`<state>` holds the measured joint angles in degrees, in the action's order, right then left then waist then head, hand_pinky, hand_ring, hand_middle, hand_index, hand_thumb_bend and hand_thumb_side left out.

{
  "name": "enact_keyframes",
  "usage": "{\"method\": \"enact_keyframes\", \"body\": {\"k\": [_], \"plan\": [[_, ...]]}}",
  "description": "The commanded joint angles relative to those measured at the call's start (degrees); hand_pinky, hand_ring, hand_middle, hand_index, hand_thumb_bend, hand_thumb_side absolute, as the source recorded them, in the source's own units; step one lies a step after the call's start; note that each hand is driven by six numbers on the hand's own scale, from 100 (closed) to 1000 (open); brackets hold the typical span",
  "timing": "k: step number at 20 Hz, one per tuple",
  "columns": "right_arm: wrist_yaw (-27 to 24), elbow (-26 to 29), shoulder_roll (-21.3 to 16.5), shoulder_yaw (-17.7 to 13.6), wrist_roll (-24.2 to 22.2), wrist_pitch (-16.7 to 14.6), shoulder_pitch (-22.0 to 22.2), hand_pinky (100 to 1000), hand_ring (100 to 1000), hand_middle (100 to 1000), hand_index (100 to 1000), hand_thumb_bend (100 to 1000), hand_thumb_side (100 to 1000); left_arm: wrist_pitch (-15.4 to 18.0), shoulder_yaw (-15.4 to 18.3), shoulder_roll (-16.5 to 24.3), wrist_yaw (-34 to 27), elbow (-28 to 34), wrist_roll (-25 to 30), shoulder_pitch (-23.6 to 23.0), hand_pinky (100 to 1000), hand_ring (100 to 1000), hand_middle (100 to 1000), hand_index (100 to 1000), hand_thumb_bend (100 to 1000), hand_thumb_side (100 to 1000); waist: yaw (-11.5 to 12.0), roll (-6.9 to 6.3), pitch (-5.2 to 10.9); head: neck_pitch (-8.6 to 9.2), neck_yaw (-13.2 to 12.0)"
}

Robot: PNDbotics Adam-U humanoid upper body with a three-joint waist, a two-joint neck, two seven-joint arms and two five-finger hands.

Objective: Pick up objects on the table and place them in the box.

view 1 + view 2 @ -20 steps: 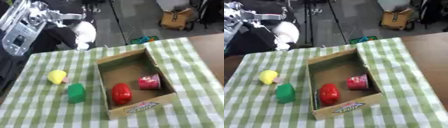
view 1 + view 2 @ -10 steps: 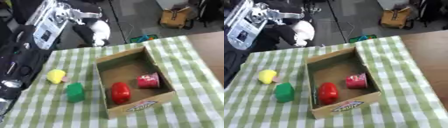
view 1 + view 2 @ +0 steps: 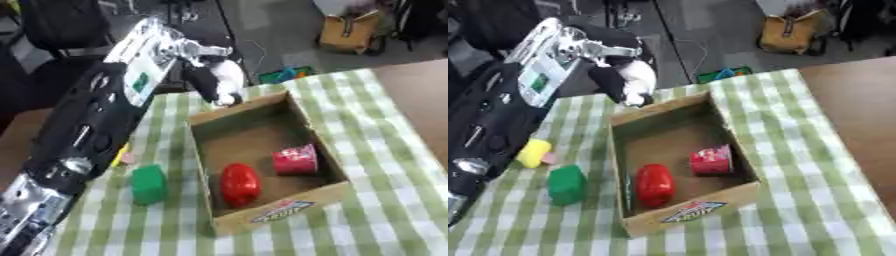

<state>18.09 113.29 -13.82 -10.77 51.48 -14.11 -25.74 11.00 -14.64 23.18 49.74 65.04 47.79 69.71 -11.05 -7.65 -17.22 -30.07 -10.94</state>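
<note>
Green-and-white checked cloth (image 3: 815,210) covers the table, bearing an open brown cardboard box (image 3: 734,145). Only the left hand (image 3: 623,80) shows, fingers curled round a white object (image 3: 636,75) above the box's far-left corner; the drop lies just inward, to its right.
</note>
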Motion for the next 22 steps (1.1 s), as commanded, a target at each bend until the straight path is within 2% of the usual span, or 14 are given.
{"method": "enact_keyframes", "body": {"k": [1,5,6,8,11,12,13,14,15,16,22], "plan": [[-0.39,1.3,-0.24,0.3,0.49,-0.8,-1.05,617,585,450,591,100,410,0.39,0.88,-0.28,1.03,-1.7,-1.42,1.55,100,390,459,502,100,390,-0.42,0.36,0.79,0.78,-0.43],[-0.45,1.3,-0.1,0.5,0.49,-0.93,-1.44,616,585,450,590,100,411,0.39,1.57,-1.45,1.03,-4.64,-4.04,1.34,100,381,457,503,100,424,-0.96,0.33,0.53,0.96,-0.71],[-0.47,1.3,-0.08,0.56,0.49,-0.96,-1.57,616,584,450,589,100,412,0.17,1.92,-1.8,1.02,-5.53,-4.89,1.35,100,399,470,521,100,503,-1.09,0.32,0.42,0.95,-0.84],[-0.52,1.3,-0.03,0.7,0.49,-0.99,-1.78,616,584,450,589,100,411,0.03,2.32,-2.51,1.13,-7.26,-6.47,1.45,102,430,483,560,100,541,-1.26,0.26,0.27,0.99,-1.04],[-0.55,1.3,0.06,0.87,0.49,-1.05,-1.94,616,584,450,589,100,411,0.55,2.54,-3.11,1.52,-9.02,-7.87,1.56,106,434,485,567,100,547,-1.39,0.21,0.17,1.05,-1.17],[-0.55,1.3,0.09,0.91,0.49,-1.08,-2.06,615,584,450,588,100,412,0.97,2.48,-3.36,1.42,-9.54,-7.77,1.44,266,546,562,721,100,696,-1.51,0.21,0.1,1.14,-1.22],[-0.55,1.3,0.1,0.93,0.49,-1.1,-2.14,615,584,450,588,100,412,1.43,2.46,-3.49,1.31,-9.99,-7.45,1.4,266,546,562,721,100,696,-1.59,0.22,0.06,1.19,-1.23],[-0.54,1.3,0.11,0.94,0.49,-1.08,-2.18,615,584,450,588,100,411,1.92,2.46,-3.55,1.32,-10.32,-7.03,1.4,435,633,627,798,100,794,-1.63,0.21,0.04,1.18,-1.25],[-0.54,1.3,0.12,0.95,0.49,-1.08,-2.21,615,584,450,588,100,411,2.35,2.56,-3.6,1.36,-10.57,-6.59,1.43,435,633,627,798,100,794,-1.65,0.2,0.04,1.15,-1.26],[-0.54,1.3,0.14,0.97,0.49,-1.09,-2.23,615,584,450,588,100,410,2.74,2.7,-3.66,1.38,-10.71,-6.25,1.48,573,719,692,839,103,893,-1.64,0.19,0.06,1.15,-1.27],[-0.48,1.3,0.23,1.07,0.49,-1.09,-2.26,614,584,450,588,100,409,3.86,3.19,-3.76,1.2,-10.75,-4.82,1.71,637,748,710,845,100,955,-1.59,0.23,0.2,1.09,-1.29]]}}
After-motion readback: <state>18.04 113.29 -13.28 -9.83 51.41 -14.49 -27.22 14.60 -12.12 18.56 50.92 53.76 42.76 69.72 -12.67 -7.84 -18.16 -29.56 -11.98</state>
